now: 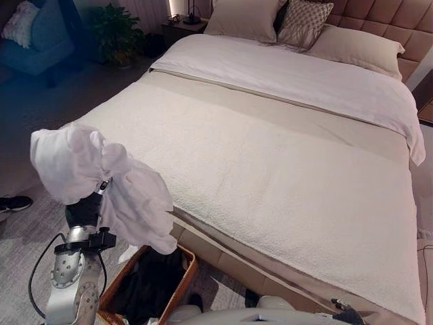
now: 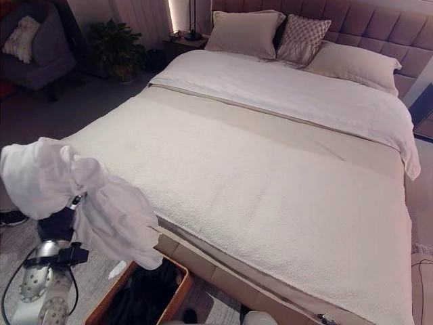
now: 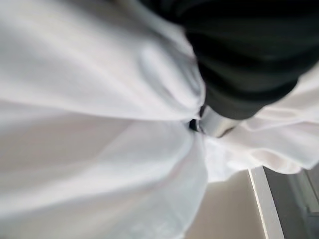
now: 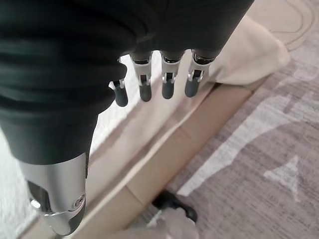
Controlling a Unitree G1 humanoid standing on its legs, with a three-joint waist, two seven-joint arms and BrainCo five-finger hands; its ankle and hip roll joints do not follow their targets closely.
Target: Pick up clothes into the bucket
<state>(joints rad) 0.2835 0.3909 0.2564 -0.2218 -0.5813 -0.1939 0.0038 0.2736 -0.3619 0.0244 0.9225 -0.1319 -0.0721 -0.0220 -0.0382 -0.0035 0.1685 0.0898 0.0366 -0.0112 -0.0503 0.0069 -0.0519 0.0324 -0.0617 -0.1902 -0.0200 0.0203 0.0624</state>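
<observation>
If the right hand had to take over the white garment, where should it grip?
Probably the hanging lower fold of the white garment, coming from the bed side. It dangles free above the basket, while the upper bunch is draped over the left hand.

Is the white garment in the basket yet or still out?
Out: the white garment hangs bunched over the left hand, above the basket.

A wide bed carries a cream blanket and three pillows at its headboard. A potted plant stands beside a blue armchair.
</observation>
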